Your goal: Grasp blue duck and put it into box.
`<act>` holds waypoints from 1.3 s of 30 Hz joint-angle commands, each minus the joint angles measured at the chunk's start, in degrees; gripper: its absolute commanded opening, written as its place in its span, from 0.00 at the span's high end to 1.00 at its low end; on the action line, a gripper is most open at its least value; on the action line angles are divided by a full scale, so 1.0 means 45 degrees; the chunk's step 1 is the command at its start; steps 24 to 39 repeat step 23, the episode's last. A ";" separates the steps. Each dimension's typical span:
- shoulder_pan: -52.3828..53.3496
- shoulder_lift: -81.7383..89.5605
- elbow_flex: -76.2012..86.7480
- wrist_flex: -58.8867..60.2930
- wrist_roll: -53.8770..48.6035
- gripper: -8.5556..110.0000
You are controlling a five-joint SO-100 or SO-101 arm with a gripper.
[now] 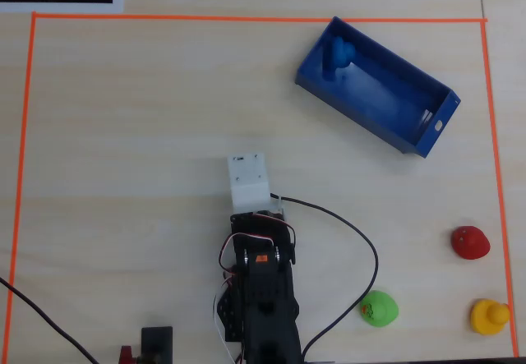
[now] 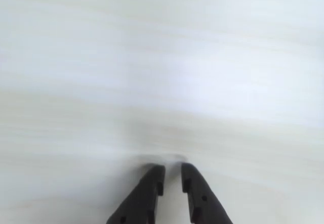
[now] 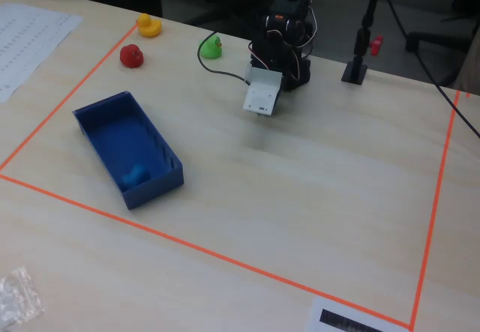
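— Where's the blue duck (image 1: 341,54) sitting?

— Inside the box (image 1: 411,138), tucked against one short end. In the overhead view that is the box's upper left corner; in the fixed view the duck lies at the box's near end, close to the orange tape border (image 3: 225,258).

— And the arm?

— Folded back near its base, well apart from the box. The gripper (image 2: 172,172) grasps nothing: in the wrist view its two dark fingers (image 2: 149,186) stand a narrow gap apart over bare table (image 2: 162,72), just above the wood.

— Much room to move?

— Plenty. The middle of the taped field is open wood. The green toy (image 1: 379,308), red toy (image 1: 470,241) and yellow toy (image 1: 489,315) are bunched at the lower right corner in the overhead view, the yellow one just inside the tape.

— Anything only one camera catches?

— The fixed view shows a crumpled clear bag (image 3: 16,296) outside the tape at lower left, and a black stand (image 3: 360,40) beyond the arm. The overhead view alone shows the white mark (image 1: 439,124) on the box's far short wall
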 commanded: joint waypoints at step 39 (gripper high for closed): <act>0.0430 -0.0098 -0.0039 0.0352 0.0039 0.90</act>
